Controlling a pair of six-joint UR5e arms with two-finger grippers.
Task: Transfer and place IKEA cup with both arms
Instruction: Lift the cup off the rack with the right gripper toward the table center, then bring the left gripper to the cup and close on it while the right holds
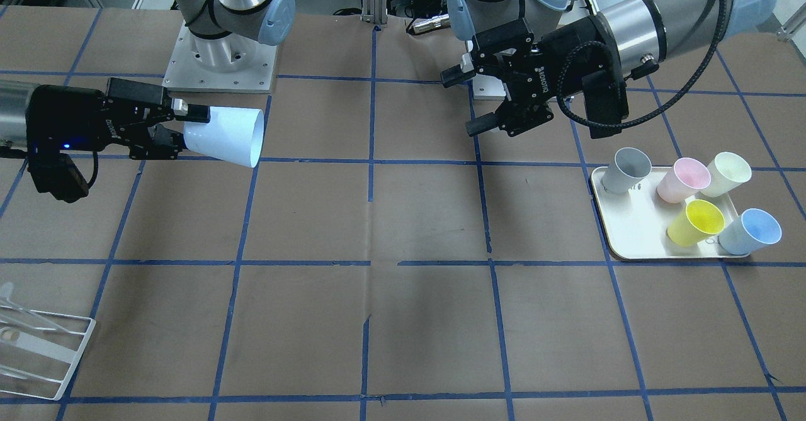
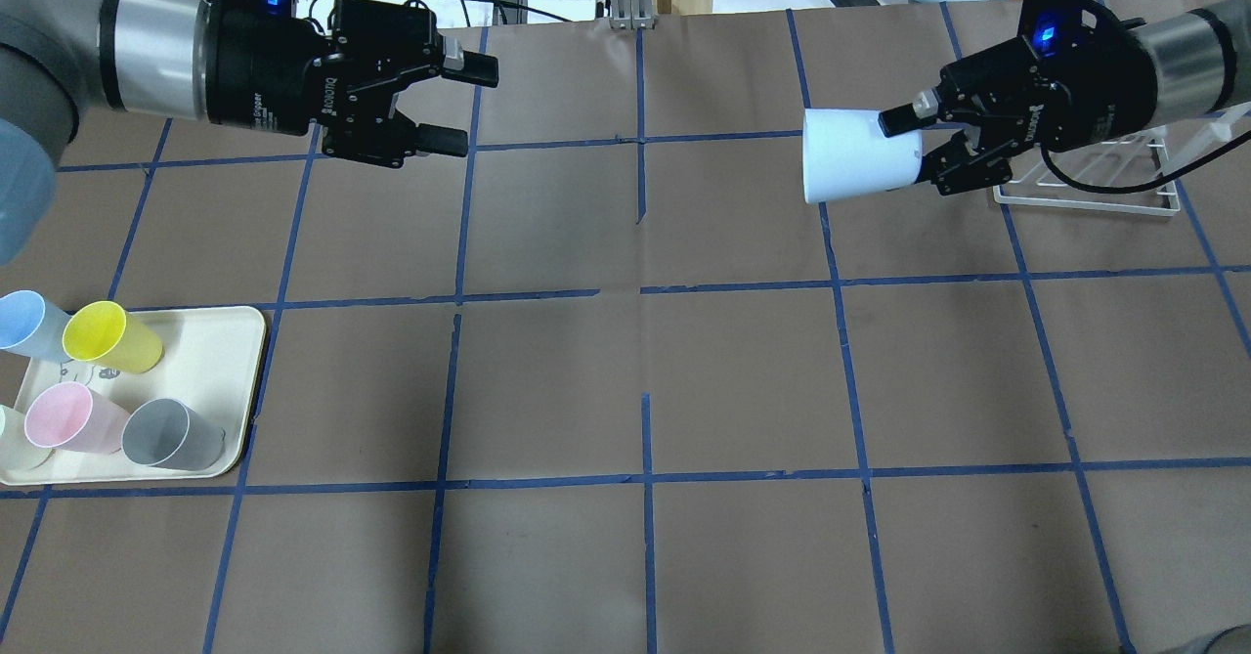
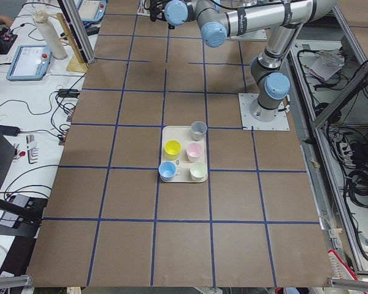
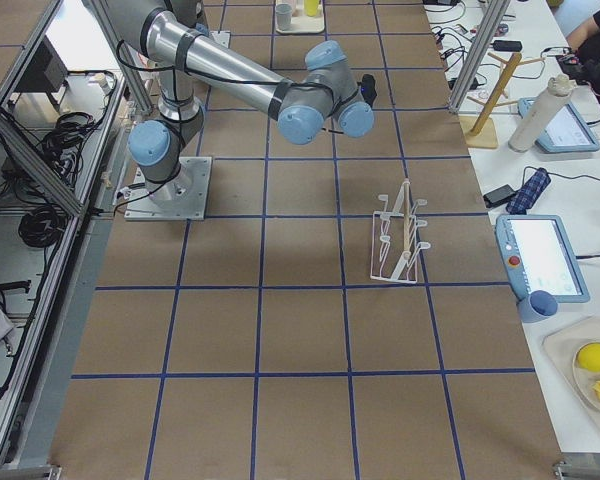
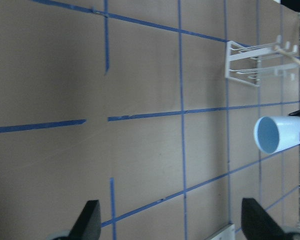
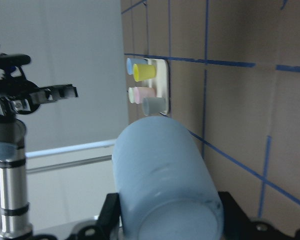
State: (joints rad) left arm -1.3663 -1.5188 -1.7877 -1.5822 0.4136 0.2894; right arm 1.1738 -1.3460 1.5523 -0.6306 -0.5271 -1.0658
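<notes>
My right gripper is shut on the base of the pale blue IKEA cup. It holds the cup on its side above the table, mouth toward the left arm. The same grip shows in the front view, gripper on cup, and the cup fills the right wrist view. My left gripper is open and empty, far across the table and facing the cup; it also shows in the front view. The left wrist view shows the cup's open mouth at a distance. A second blue cup stands on the tray.
A cream tray on the left arm's side holds grey, pink, cream, yellow and blue cups. A white wire rack stands behind the right gripper. Brown paper with a blue tape grid covers the table.
</notes>
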